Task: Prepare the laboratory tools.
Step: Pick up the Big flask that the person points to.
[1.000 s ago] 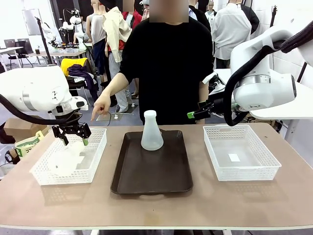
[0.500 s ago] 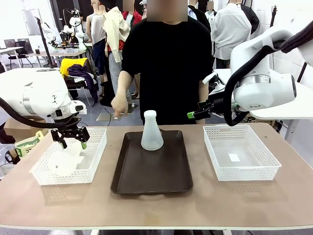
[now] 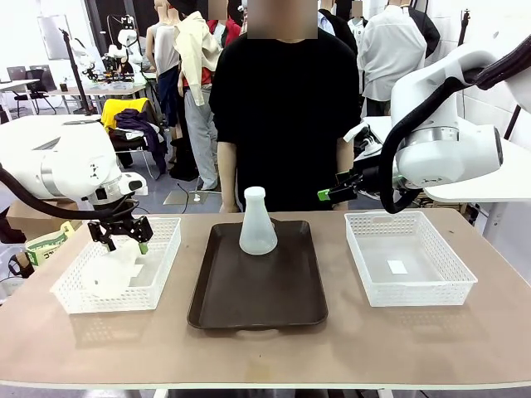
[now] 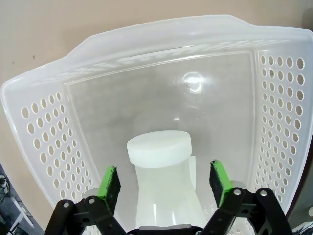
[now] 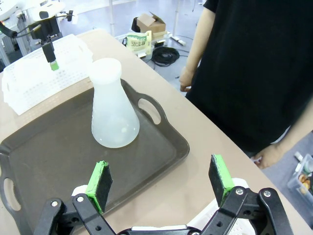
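One frosted conical flask [image 3: 257,222] stands upright at the far end of the dark tray [image 3: 257,290]. A second flask [image 3: 112,269] sits in the left white mesh basket [image 3: 75,300]. My left gripper [image 3: 124,241] hangs over that basket, open. In the left wrist view its green pads [image 4: 108,181] flank the flask's neck [image 4: 159,149] with a gap on each side. My right gripper [image 3: 332,187] is held high at the tray's far right, open and holding nothing. The right wrist view looks past the right gripper [image 5: 159,178] at the tray flask [image 5: 113,112].
A second white mesh basket [image 3: 415,297] stands at the right with a small white slip inside. A person in a black shirt stands at the far edge, one hand [image 5: 186,81] hanging by the table's edge. Bare tabletop runs along the near side.
The person's hand that pointed toward the left basket has drawn back to their side. My left gripper has sunk slightly lower over the basket flask. The right arm is unmoved.
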`<move>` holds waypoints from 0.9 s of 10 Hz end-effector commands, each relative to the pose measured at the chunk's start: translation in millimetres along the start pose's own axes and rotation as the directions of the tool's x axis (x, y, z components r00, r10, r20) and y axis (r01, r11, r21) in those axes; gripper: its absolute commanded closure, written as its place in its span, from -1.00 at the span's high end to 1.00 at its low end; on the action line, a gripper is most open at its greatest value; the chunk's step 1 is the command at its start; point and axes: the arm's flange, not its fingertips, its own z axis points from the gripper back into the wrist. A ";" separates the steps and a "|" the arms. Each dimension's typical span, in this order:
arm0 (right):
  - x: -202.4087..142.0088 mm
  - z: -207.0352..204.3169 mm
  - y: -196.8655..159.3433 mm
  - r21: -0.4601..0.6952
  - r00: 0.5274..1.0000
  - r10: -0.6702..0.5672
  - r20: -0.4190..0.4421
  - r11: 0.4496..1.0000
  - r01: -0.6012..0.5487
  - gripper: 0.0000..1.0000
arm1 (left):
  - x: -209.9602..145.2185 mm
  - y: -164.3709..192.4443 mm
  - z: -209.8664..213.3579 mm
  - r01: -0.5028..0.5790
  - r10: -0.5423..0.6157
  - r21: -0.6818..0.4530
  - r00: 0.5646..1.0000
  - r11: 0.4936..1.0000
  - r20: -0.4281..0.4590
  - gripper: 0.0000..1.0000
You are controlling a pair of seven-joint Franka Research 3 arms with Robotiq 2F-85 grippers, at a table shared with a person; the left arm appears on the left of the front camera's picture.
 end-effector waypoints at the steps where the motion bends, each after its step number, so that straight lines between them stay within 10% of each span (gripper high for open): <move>1: -0.2 0.4 0.5 0.000 1.000 -0.001 0.000 1.000 0.001 1.00 | 5.6 -1.0 -4.2 0.029 -0.029 -0.003 0.999 1.000 0.020 0.43; 5: -0.2 0.4 0.5 0.000 1.000 -0.001 0.000 1.000 0.001 1.00 | 9.4 -6.9 -6.2 0.040 -0.041 0.012 0.999 0.999 0.009 -1.00; 9: -0.2 0.4 0.5 0.000 1.000 -0.001 0.000 1.000 0.001 1.00 | 9.9 -10.1 -6.7 0.042 -0.042 0.012 0.999 0.999 -0.004 -1.00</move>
